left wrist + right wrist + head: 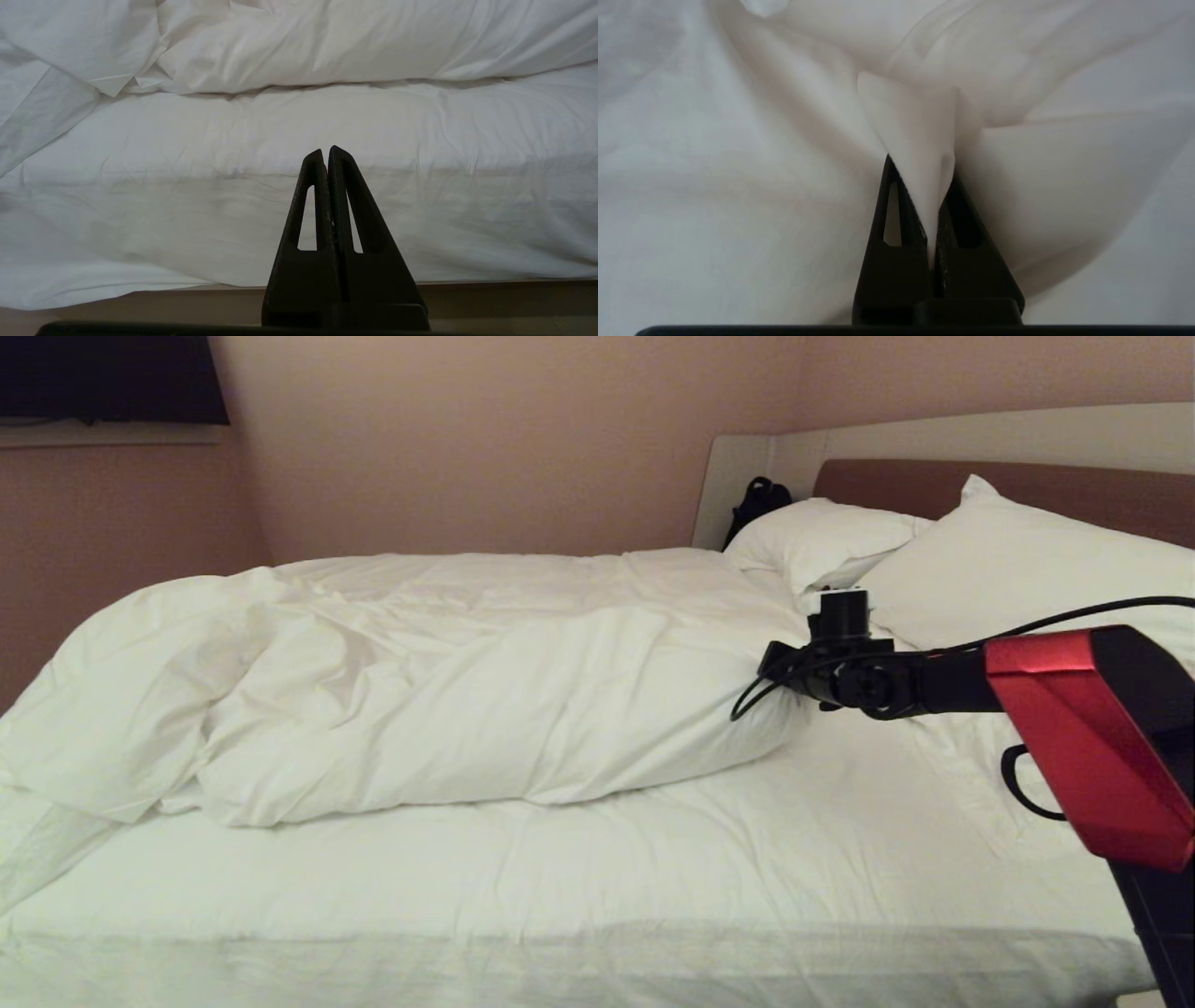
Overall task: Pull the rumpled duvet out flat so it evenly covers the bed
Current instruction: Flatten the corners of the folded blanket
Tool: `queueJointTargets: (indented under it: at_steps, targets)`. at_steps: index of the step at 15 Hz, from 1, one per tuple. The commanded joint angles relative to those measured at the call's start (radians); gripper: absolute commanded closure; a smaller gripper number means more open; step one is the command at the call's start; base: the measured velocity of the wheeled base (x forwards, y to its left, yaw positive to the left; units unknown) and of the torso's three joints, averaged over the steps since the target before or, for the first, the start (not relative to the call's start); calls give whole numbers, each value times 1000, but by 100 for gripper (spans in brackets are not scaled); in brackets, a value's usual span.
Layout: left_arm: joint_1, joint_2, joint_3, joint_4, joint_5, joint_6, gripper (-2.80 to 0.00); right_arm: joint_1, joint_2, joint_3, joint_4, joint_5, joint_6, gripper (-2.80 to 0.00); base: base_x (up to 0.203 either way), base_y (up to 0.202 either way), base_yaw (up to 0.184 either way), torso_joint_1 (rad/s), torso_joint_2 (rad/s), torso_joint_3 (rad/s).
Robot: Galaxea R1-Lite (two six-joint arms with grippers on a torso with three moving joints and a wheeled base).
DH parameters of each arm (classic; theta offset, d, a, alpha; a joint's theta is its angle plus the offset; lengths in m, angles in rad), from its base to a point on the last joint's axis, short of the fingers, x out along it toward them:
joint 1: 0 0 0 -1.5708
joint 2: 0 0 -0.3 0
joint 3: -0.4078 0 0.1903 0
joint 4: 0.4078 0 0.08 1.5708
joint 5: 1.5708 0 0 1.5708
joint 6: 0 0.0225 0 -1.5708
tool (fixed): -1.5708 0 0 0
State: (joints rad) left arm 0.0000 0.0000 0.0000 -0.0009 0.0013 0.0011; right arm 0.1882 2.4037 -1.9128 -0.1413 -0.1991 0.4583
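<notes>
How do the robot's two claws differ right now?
The right gripper pinches a fold of the duvet; the left gripper holds nothing. The right reaches over the bed near the pillows; the left hangs beside the mattress edge. Both are black and shut.

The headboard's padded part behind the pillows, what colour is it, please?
Brown, framed by a pale grey panel; the headboard shows best in the head view.

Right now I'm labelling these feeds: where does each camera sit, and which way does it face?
Head: on the robot's head, looking down over the low white-sheeted bed; right arm shows.
Left wrist: behind the shut left gripper, facing the bed's near side.
Right wrist: behind the right gripper, fingers pinching fabric.
All three views share the puffy white duvet.
</notes>
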Motion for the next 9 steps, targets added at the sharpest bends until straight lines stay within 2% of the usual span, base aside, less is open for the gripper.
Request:
queueJointTargets:
  at_steps: [1, 3, 6, 9]
  targets:
    - [0, 0, 0, -1, 0, 0, 0, -35, -55, -1, 67, -6, 0, 0, 0, 0, 0, 0, 0, 0]
    - [0, 0, 0, -1, 0, -1, 0, -63, -68, -3, 107, -9, -6, 0, 0, 0, 0, 0, 0, 0]
    - [0, 0, 0, -1, 0, 0, 0, -130, -88, 0, 251, -15, -8, 0, 0, 0, 0, 0, 0, 0]
    - [0, 0, 0, 1, 0, 0, 0, -147, -99, 70, 326, -26, -5, 0, 0, 0, 0, 0, 0, 0]
